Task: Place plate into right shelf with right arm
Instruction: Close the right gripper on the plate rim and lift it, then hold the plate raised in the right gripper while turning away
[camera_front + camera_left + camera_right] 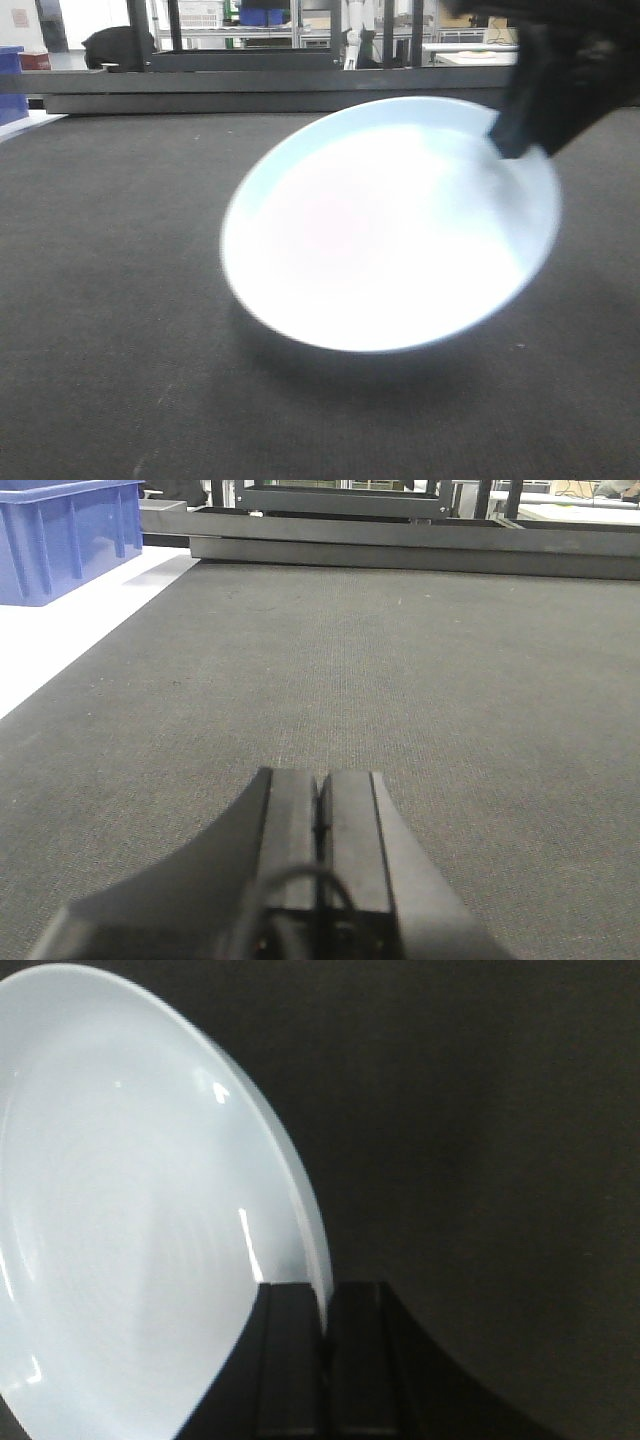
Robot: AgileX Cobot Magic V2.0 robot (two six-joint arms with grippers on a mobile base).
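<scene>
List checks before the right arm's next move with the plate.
1. Right tool shut on plate rim: ok.
2. Plate level: not ok, tilted.
3. Plate clear of mat: cannot tell, lower edge sits close to it.
4. Left tool shut, no plate in its view: ok.
5. Shelf in sight for approach: cannot tell, only blurred background racks.

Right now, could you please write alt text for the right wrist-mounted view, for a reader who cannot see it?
The black pincer of the right arm is shut on the rim of a round, glossy, pale blue-white plate, which fills the left half of the picture. Behind them lies a dark grey matte surface.
</scene>
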